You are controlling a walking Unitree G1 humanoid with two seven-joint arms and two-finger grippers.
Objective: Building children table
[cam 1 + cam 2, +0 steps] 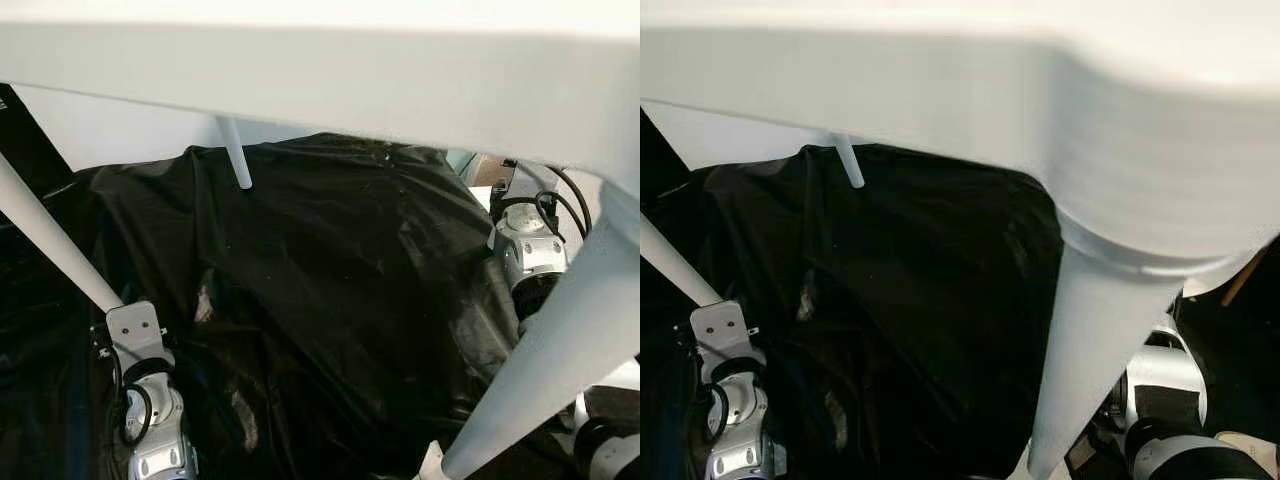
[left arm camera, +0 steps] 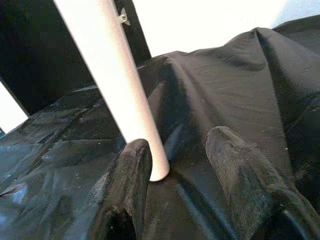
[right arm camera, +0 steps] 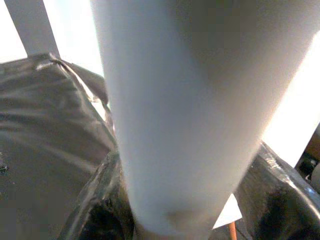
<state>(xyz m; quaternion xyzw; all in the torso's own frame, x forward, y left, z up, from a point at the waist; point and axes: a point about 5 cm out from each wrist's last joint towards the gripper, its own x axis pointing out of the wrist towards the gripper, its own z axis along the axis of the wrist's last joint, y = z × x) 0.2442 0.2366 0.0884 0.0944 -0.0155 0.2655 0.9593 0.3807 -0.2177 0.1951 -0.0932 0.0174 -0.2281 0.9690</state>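
Basically built — table [image 1: 330, 85] stands on its legs over black sheet [image 1: 330, 280], right gripper [image 3: 185, 200] clamped on near leg [image 1: 1095, 340], left gripper [image 2: 175, 165] open around far-left leg [image 2: 117, 85], not gripping — likely just positioning left.

A white bench top [image 1: 1120, 130] spans the upper part of the scene, very near and blurred, its rounded corner at the right. A thick white leg [image 1: 1090, 350] drops from that corner to the near edge. A thin far leg [image 1: 850, 165] comes down onto black sheeting [image 1: 920, 300] that covers the ground beneath. At the left, a slanting white leg [image 1: 675, 262] meets the silver left arm [image 1: 730, 400]. At the near right, part of the silver right arm [image 1: 1165, 400] shows behind the thick leg.
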